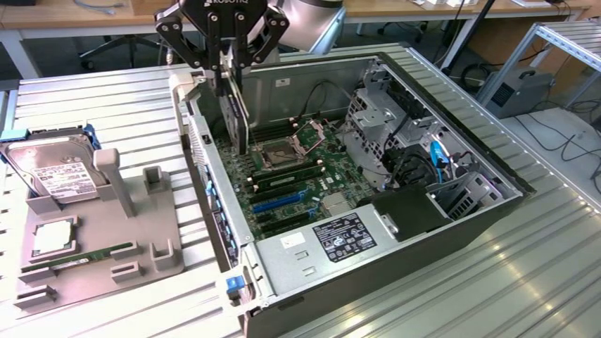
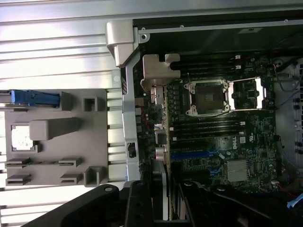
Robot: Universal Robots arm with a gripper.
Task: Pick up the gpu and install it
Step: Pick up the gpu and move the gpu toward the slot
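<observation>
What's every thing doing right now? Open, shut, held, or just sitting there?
hand: shut on the gpu.
gpu: held on edge, down inside the case over the board.
computer case: lying on its side, open.
hard drive: leaning in the gray holder.
memory stick: lying in the holder.
processor chip: lying flat in the holder.

Case (image 1: 310,77) top open; drive cage (image 1: 376,120) well off gpu (image 1: 236,120).

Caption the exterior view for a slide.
The gripper holds the gpu upright over the motherboard of the open computer case.
</observation>
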